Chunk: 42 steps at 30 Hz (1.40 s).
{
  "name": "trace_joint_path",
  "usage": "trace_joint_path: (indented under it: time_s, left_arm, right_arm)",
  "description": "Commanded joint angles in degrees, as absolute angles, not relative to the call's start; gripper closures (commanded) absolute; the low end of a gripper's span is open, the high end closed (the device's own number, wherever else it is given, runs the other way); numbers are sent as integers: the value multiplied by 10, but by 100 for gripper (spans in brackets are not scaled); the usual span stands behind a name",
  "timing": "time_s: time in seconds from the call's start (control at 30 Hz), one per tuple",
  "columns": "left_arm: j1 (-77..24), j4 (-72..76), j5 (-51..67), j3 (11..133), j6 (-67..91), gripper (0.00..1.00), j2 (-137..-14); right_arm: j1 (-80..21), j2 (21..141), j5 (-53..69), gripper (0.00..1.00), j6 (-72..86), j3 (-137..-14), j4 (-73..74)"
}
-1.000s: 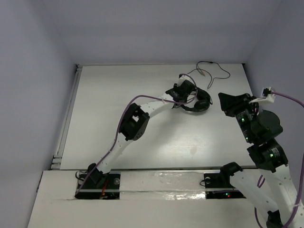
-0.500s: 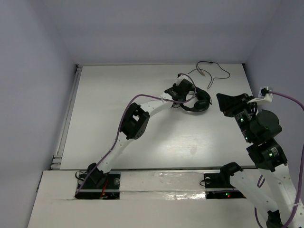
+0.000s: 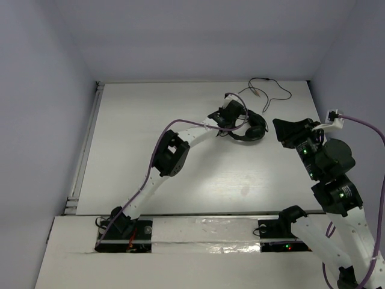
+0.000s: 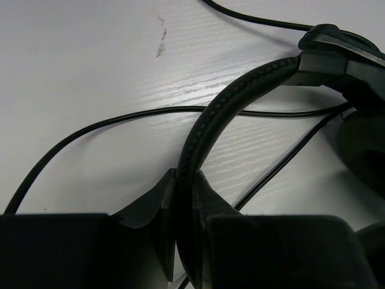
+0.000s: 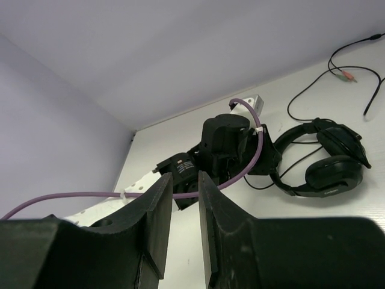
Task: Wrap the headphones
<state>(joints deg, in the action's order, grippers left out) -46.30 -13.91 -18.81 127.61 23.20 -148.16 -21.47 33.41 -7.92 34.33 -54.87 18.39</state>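
The black headphones (image 3: 251, 129) lie at the back right of the white table, and their thin black cord (image 3: 272, 90) loops toward the back wall. My left gripper (image 3: 230, 114) is shut on the curved headband (image 4: 240, 90), which passes between its jaws (image 4: 185, 177). One earcup (image 4: 361, 144) shows at the right edge of the left wrist view, and the cord (image 4: 90, 129) lies on the table under the band. My right gripper (image 3: 287, 131) hovers just right of the headphones (image 5: 328, 171). It is empty (image 5: 185, 180), its jaws only a little apart.
A purple cable (image 3: 162, 135) runs along the left arm. Grey walls close the table at the back and both sides. A metal rail (image 3: 90, 138) runs along the left edge. The cord's plugs (image 5: 346, 75) lie near the back wall.
My left gripper has closed on the headband. My right gripper has edged a little left toward the headphones.
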Motion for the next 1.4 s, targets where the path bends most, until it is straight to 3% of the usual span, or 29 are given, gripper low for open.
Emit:
trace_joint_path:
  time_s: [0.0,0.1,0.23,0.5,0.6,0.73,0.8,0.9,0.93,1.0,1.07,1.1,1.13,1.2,1.23,1.37]
  left_arm:
    - [-461,-116,-185,1238,222,100,-1421]
    - [-461,-122,-175,1209,206,100,-1345]
    - [-461,-124,-143,1176,175,100,-1218]
    - [-443,-234,-122,1209,125,100,-1086]
    - [-430,-287,-148,1215,96,100,-1043]
    - [-403,-357,-180,1242,59,100,-1006]
    - [-391,-407,-185,1267,32,100,-1000]
    - [-365,-405,-156,1275,35,100,-963]
    - [-360,-403,-147,1271,41,100,-953]
    - [-359,-403,-127,1280,47,100,-937]
    - [-359,-407,-98,1295,58,100,-933]
    - [-359,-412,-88,1298,61,100,-930]
    - [-359,-412,-83,1298,65,100,-926]
    - [-359,-399,-64,1288,73,100,-911]
    - [-359,-394,-60,1281,76,100,-906]
    - [-359,-386,-22,1295,91,100,-895]
  right_arm:
    - [-218,332,-74,70,337,-550,149]
    - [-218,335,-73,74,337,-554,145]
    - [-218,339,-69,100,342,-553,133]
    - [-218,370,27,100,334,-548,85]
    - [-218,388,63,91,323,-559,60]
    - [-218,412,108,69,291,-586,19]
    - [-218,425,111,67,253,-591,6]
    - [-218,452,149,77,220,-572,-49]
    - [-218,461,169,89,218,-560,-72]
    - [-218,502,233,98,215,-526,-127]
    - [-218,524,260,88,215,-503,-192]
    - [-218,534,255,75,215,-489,-200]
    - [-218,554,253,50,212,-489,-200]
    - [-218,573,239,31,194,-479,-226]
    - [-218,584,232,25,189,-482,-228]
    - [-218,647,207,20,172,-483,-260]
